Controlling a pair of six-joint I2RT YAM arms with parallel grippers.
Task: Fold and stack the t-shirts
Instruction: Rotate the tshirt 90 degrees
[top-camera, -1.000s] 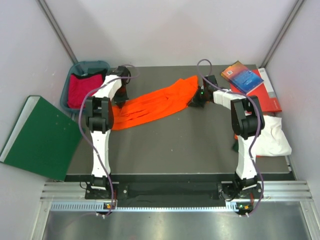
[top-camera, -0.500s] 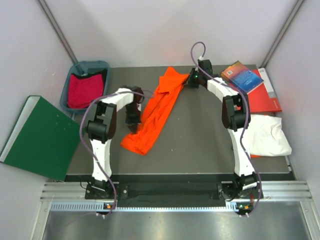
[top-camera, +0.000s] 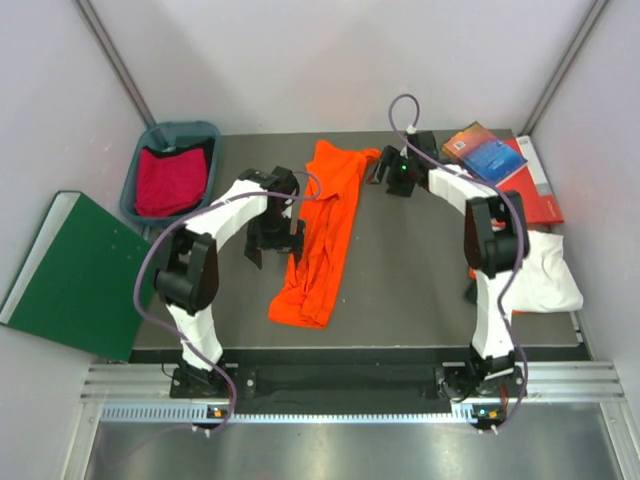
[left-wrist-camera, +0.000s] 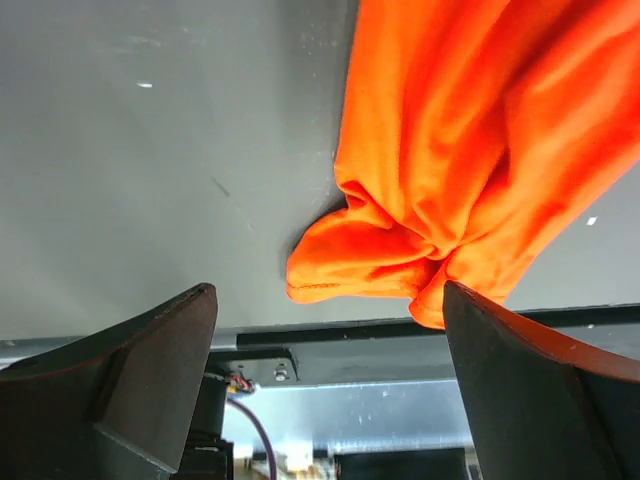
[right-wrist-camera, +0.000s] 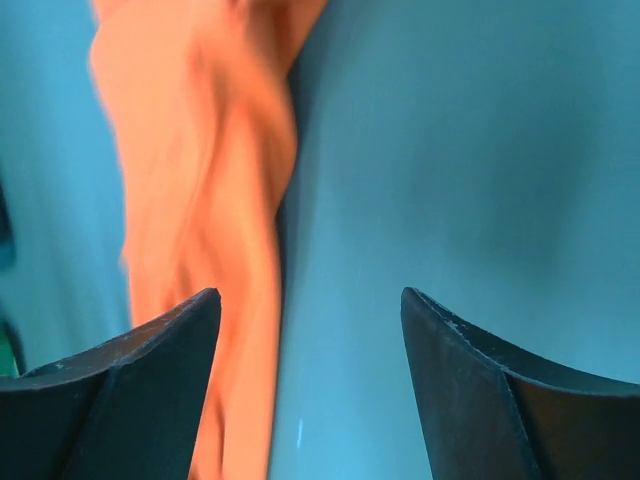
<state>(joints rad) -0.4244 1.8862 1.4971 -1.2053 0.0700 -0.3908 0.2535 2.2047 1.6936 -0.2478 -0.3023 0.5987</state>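
Note:
The orange t-shirt (top-camera: 325, 225) lies bunched in a long strip on the dark table, running from the back centre toward the front. In the left wrist view its near end (left-wrist-camera: 470, 170) rests on the table close to the front edge. My left gripper (top-camera: 273, 252) (left-wrist-camera: 328, 300) is open just left of the strip, holding nothing. At the shirt's far end my right gripper (top-camera: 388, 176) (right-wrist-camera: 309, 300) is open and empty; the orange t-shirt (right-wrist-camera: 200, 200) shows blurred past its left finger. A red t-shirt (top-camera: 170, 180) fills the bin. A white t-shirt (top-camera: 540, 270) lies at the right edge.
A teal bin (top-camera: 178, 130) stands at the back left. A flat green board (top-camera: 85, 270) leans off the table's left side. Blue (top-camera: 485, 152) and red (top-camera: 535, 200) books lie at the back right, behind the white shirt.
Both grippers have opened and let go of the orange shirt. The shirt, stretched across the back a second ago, has swung round and now lies back to front.

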